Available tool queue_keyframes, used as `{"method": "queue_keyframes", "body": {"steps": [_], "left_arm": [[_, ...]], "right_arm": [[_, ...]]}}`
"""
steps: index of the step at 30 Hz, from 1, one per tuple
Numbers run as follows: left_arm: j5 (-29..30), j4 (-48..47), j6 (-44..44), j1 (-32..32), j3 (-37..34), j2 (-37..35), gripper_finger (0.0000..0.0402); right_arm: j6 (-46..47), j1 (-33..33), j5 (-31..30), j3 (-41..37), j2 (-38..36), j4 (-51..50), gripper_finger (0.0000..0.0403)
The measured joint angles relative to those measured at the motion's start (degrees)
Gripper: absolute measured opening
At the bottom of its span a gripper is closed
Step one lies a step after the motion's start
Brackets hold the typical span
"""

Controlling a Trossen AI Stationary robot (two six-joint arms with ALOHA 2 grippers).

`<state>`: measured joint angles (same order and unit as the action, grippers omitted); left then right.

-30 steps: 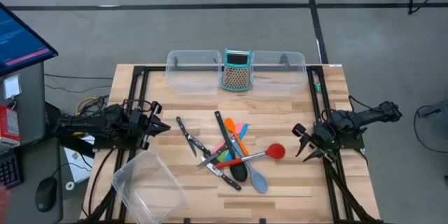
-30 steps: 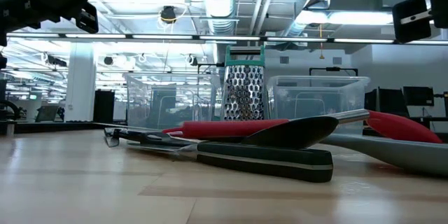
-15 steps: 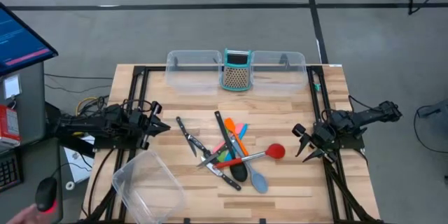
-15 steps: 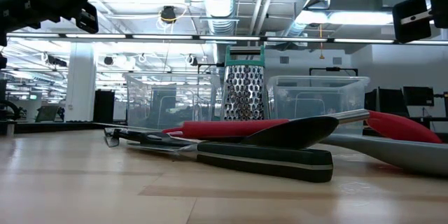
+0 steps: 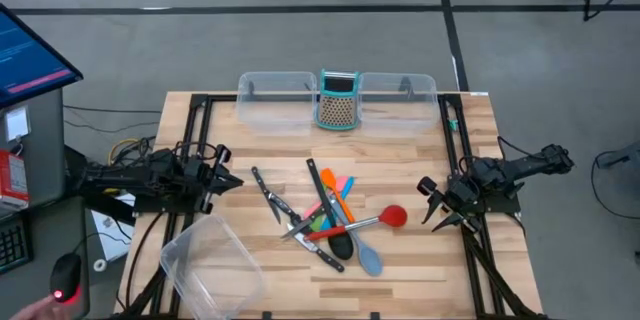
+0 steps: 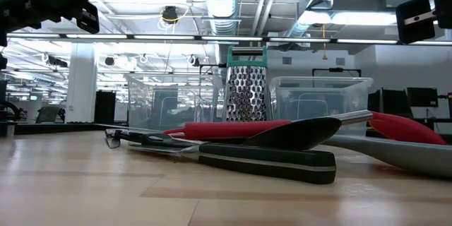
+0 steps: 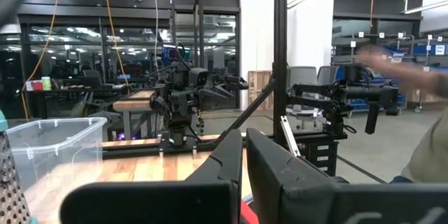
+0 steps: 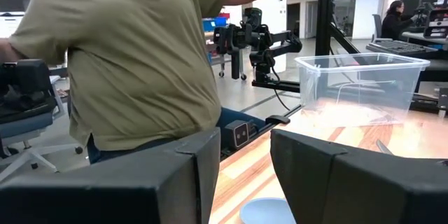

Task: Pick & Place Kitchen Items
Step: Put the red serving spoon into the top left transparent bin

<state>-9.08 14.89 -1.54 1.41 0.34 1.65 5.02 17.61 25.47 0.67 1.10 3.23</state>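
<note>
nothing of the task appears to be done yet. the kitchen items [image 5: 330, 218] lie in one loose heap at the middle of the table [image 5: 470, 140], several crossing or overlapping, and none is seen inside a container. the two clear tubs [image 5: 276, 100] at the far edge, either side of the teal-framed grater [image 5: 338, 101], look empty from above, and a third tub [image 5: 212, 265] sits tilted at the near left corner with nothing visible in it. every piece is judged to be left to pick and place.

the left gripper [image 5: 226, 180] is parked at the left side of the table, well apart from the heap, its fingers [image 7: 231, 155] closed together and holding nothing. the right gripper [image 5: 433, 208] is parked at the right side, near the red spoon [image 5: 385, 218] but not touching it; its fingers [image 8: 192, 155] stand partly apart with nothing between them.

as to lie, the long axes differ. in the high view the red spoon runs nearly across the table, bowl toward the right arm, handle into the heap. the grey-blue spoon [image 5: 368, 256] lies on a diagonal with its bowl toward the near edge. the black-handled knives [image 5: 322, 252] run diagonally from far left to near right. the small orange spatula is angled toward the far left, the pink one toward the far right. a dark utensil [image 5: 322, 189] runs roughly from far to near. in the low view all are seen lying flat, the black spoon [image 6: 300, 133] resting across a knife handle [image 6: 268, 162].
</note>
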Motion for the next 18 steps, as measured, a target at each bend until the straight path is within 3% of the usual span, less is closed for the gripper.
{"method": "queue_keyframes", "body": {"steps": [11, 14, 18], "left_arm": [[0.0, 0.2, 0.0, 0.0, 0.0, 0.0, 0.0003], [0.0, 0.2, 0.0, 0.0, 0.0, 0.0, 0.0003], [0.0, 0.3, 0.0, 0.0, 0.0, 0.0, 0.0003]], "right_arm": [[0.0, -0.1, -0.8, 0.0, 0.0, 0.3, 0.0124], [-4.1, -0.1, -7.8, -0.1, 0.0, 1.9, 0.0124], [-7.8, -0.1, -15.7, -0.1, 0.0, 11.7, 0.0124]]}}
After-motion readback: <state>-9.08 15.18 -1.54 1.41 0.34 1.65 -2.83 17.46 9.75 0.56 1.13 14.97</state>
